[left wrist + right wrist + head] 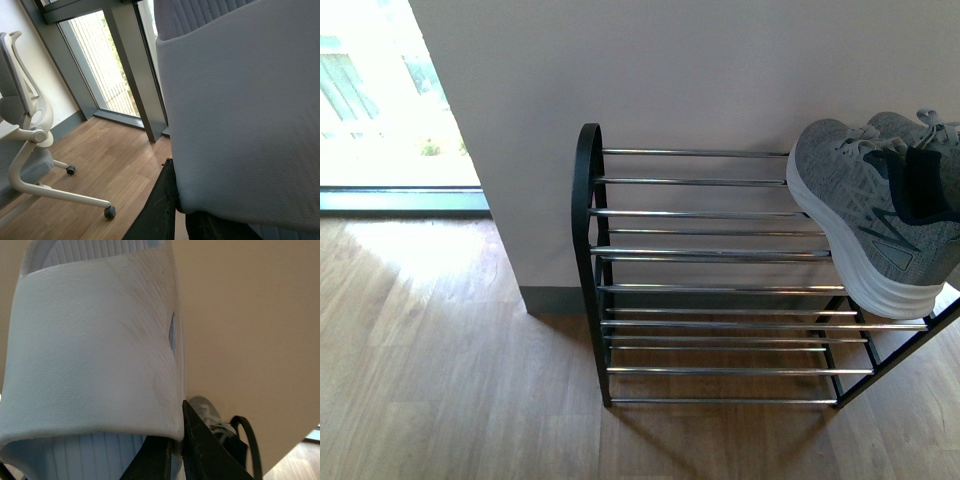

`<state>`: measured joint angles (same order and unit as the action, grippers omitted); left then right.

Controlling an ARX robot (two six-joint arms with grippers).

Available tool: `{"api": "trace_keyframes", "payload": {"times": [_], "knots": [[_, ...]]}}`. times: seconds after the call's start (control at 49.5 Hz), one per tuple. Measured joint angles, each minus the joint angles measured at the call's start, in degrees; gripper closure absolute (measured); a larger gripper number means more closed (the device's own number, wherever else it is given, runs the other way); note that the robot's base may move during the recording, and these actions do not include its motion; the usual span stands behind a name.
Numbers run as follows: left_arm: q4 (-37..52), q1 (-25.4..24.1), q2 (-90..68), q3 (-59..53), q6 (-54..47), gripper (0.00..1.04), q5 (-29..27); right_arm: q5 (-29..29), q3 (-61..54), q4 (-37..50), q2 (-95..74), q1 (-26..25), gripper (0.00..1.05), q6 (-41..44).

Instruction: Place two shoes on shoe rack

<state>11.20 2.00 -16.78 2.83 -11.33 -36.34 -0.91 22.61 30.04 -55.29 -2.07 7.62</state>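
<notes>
Frontally, the shoe rack (720, 290) stands on the wood floor (440, 380) against a pale wall (700, 70), its black side frame (586, 250) rounded at the top and its chrome rods running across in tiers. A grey sneaker (875, 210) with a white sole rests tilted at the rack's right end, toe up over the top rods, heel low near the right frame. A bright window (380, 100) fills the far left. Neither arm appears in this view.

From the left wrist, a pale grey slide sandal (240, 110) fills most of the frame, its broad strap clamped between the left gripper's (180, 215) dark jaws. Behind it are a white office chair (30, 150) on castors, wood floor and tall window frames (135, 70).

From the right wrist, a second pale slide sandal (95, 350) fills the frame, its strap edge pinched between the right gripper's (175, 455) black jaws. Beyond it, the grey sneaker (210, 420) and a curved black rack frame (250, 440) show against the beige wall.
</notes>
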Motion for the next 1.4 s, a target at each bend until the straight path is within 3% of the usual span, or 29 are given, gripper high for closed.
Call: {"api": "trace_keyframes", "payload": {"times": [0.02, 0.162, 0.404, 0.748, 1.051, 1.395], "knots": [[-0.02, 0.00, 0.00, 0.00, 0.00, 1.02, 0.00, -1.86, 3.08, -0.35, -4.02, 2.97, 1.03, 0.22], [0.00, 0.00, 0.00, 0.00, 0.00, 1.02, -0.02, -7.15, 13.29, -0.85, -18.14, 11.02, 1.03, 1.55], [0.00, 0.00, 0.00, 0.00, 0.00, 1.02, -0.04, -11.76, 20.55, 0.48, -34.75, 15.63, 1.03, 4.26], [-0.02, 0.00, 0.00, 0.00, 0.00, 1.02, -0.04, -16.96, 31.23, -5.01, -52.48, 15.93, 1.03, 4.61], [0.00, 0.00, 0.00, 0.00, 0.00, 1.02, -0.04, -19.47, 38.62, -17.42, -61.40, 15.87, 1.03, 1.90], [0.00, 0.00, 0.00, 0.00, 0.00, 1.02, -0.04, -18.56, 42.88, -18.27, -65.46, 11.52, 1.03, -3.76]]}}
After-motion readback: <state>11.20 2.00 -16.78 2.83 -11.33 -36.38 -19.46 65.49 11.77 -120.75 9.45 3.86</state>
